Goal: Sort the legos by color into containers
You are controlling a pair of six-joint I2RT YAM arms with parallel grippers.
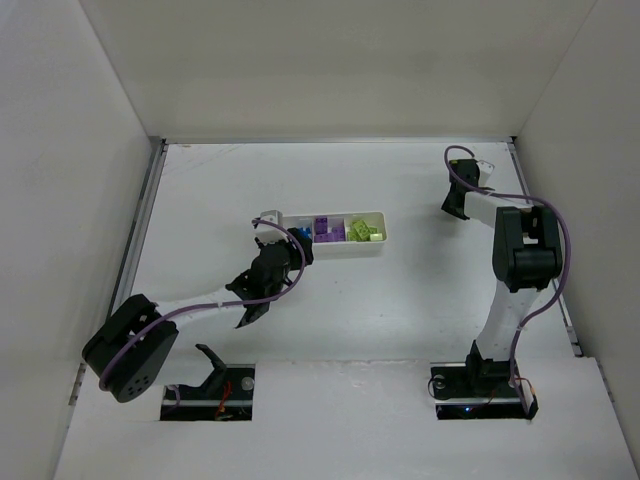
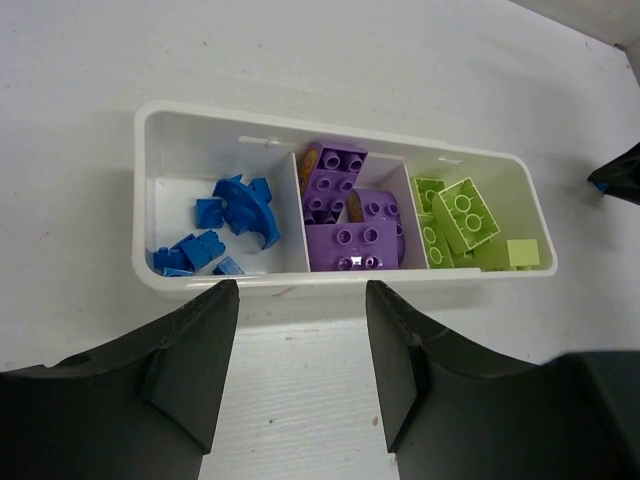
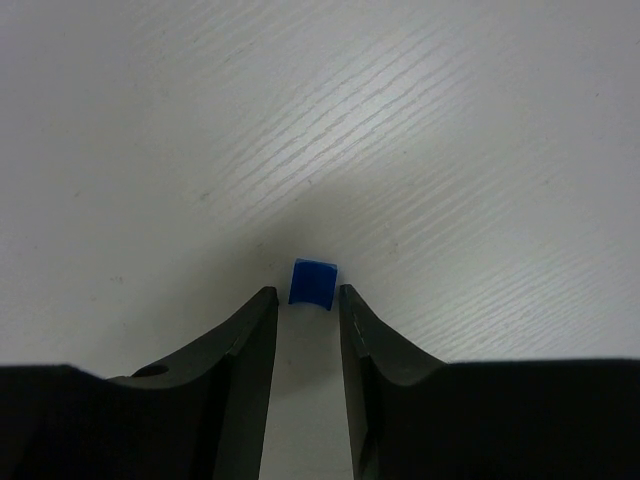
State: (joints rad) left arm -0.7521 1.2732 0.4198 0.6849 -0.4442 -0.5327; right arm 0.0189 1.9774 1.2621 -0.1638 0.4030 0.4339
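Inside tray (image 2: pixel 340 126): blue (image 2: pixel 245 210), purple (image 2: pixel 350 245), green legos (image 2: pixel 462 212) | left gripper (image 2: pixel 300 300) wide | right gripper (image 3: pixel 308 305) narrow, maybe pinching blue piece (image 3: pixel 313 280)

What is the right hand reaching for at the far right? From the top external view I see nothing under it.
Observer: The right wrist view shows one small blue piece on the table, at the tips of the right hand. I cannot tell if it is pinched.
Operator: Is the left hand carrying anything?
Observer: No. The left wrist view shows the left hand open and empty, facing the tray.
Operator: That arm hides the tray's left end. What is in it?
Observer: Only blue pieces.
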